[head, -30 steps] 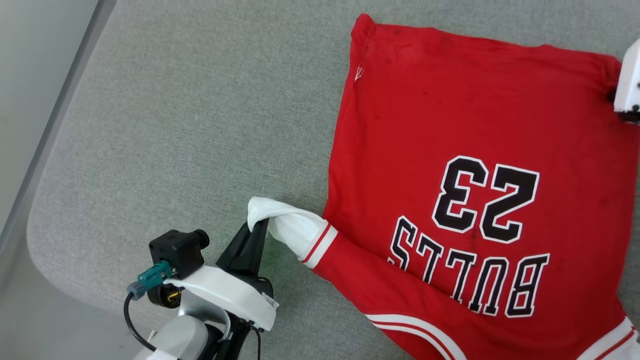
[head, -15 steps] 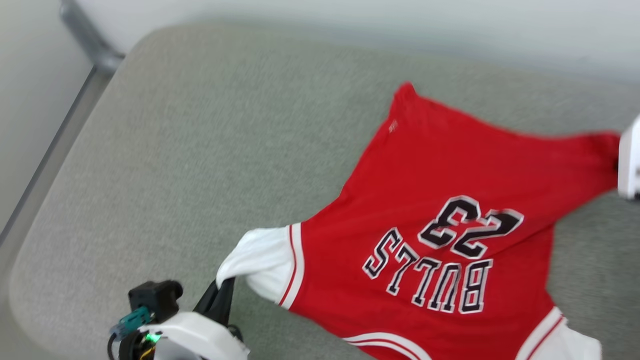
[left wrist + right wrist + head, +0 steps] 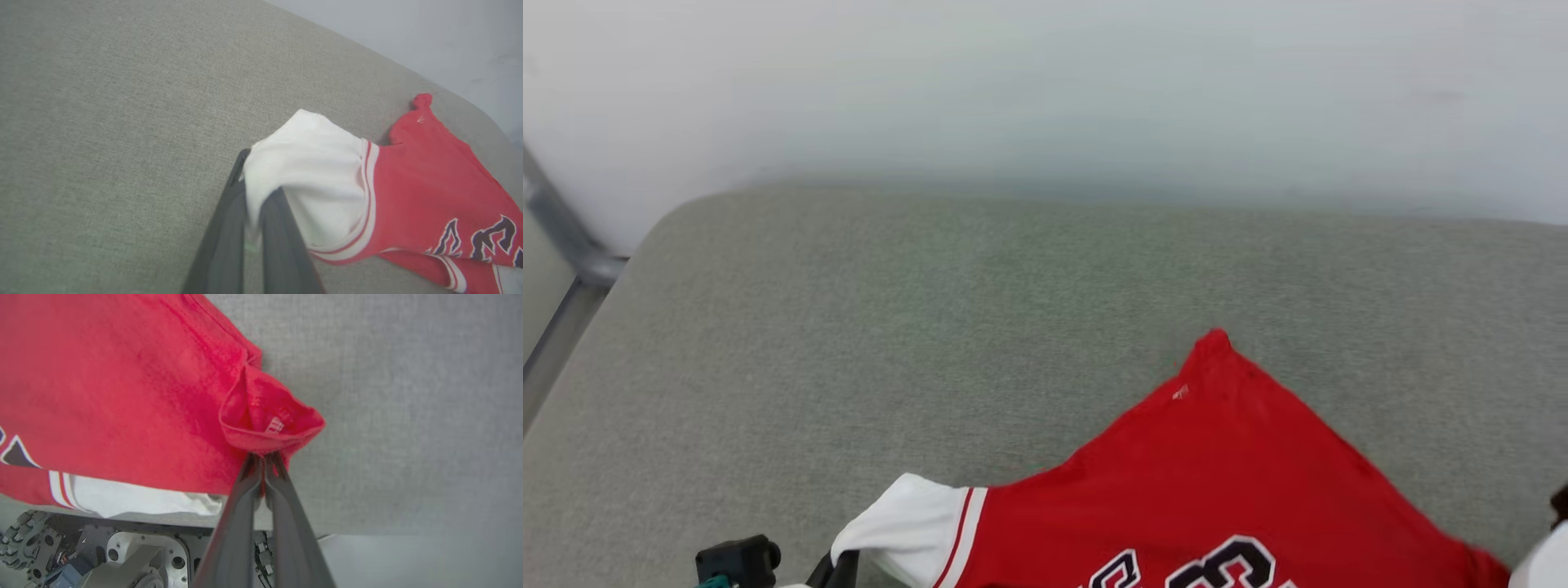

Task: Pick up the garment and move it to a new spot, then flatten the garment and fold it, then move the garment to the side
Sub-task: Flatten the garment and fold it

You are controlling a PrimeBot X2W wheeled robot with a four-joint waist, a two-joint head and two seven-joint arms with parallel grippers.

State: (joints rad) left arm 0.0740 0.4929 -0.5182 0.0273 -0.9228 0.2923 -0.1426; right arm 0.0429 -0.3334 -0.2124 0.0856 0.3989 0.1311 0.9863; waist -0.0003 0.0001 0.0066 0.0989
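Showed, from the head, the garment [image 3: 1217, 490] at the lower right of the frame: red cloth lying on a grey fabric worktop [image 3: 931, 327], one red corner peaking toward the middle, the tops of black, white-edged print cut off by the bottom edge. Showed a pale wall [image 3: 1045, 82], blurred, across the top, and a grey rail [image 3: 564, 237] at the far left.

Found the left pincer [image 3: 257, 181] at bottom centre of the left wrist view, its two dark fingers pressed together on the white sleeve [image 3: 314, 171]. Saw that sleeve bunched at the fingertips, with red-and-white striped trim to its right and red cloth running on toward the right edge of the frame.

Found the right pincer [image 3: 264, 459] at bottom centre of the right wrist view, closed tight and pinching a red hem corner [image 3: 265, 412] folded into a small pocket with a white label [image 3: 275, 425] inside. Saw the rest of the red cloth covering the upper left of that frame, a second white sleeve [image 3: 135, 498] below it, and the robot's base [image 3: 135, 555] with its wheels at the lower left.
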